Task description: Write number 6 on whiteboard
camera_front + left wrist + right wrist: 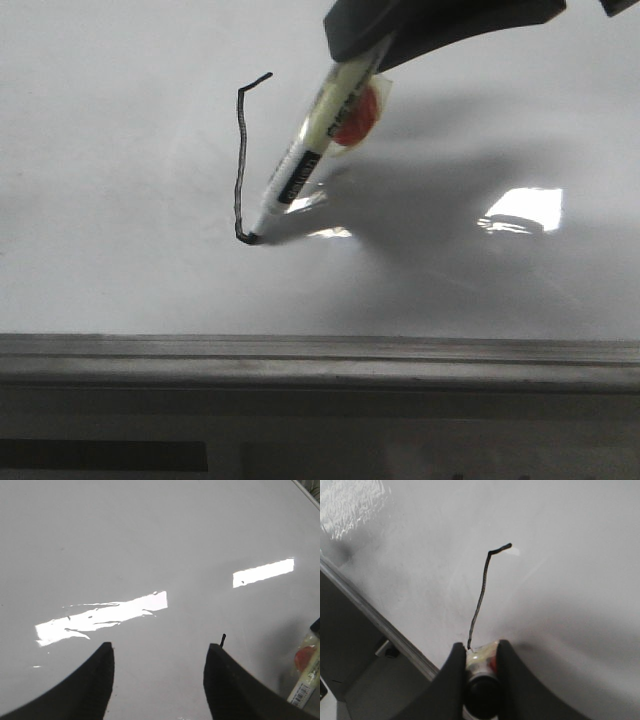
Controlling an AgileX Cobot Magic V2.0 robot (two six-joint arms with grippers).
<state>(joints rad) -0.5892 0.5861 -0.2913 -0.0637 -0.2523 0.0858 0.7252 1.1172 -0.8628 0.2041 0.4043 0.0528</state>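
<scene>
The whiteboard [120,150] fills the front view, glossy white-grey. A thin black line, the stem of the number 6 [240,160] with a short top flick, runs down to the marker tip; no loop shows. My right gripper [400,35] is shut on a white marker [310,150] with a red round label, its tip touching the board at the line's lower end. In the right wrist view the line [481,595] ends at the marker [482,667] between the fingers of my right gripper [481,652]. My left gripper [159,652] is open and empty above the board [150,540].
The board's grey metal frame edge [320,360] runs along the front, and also shows in the right wrist view [380,625]. Bright rectangular glare patches [525,210] lie on the board. The marker [305,675] shows at the edge of the left wrist view.
</scene>
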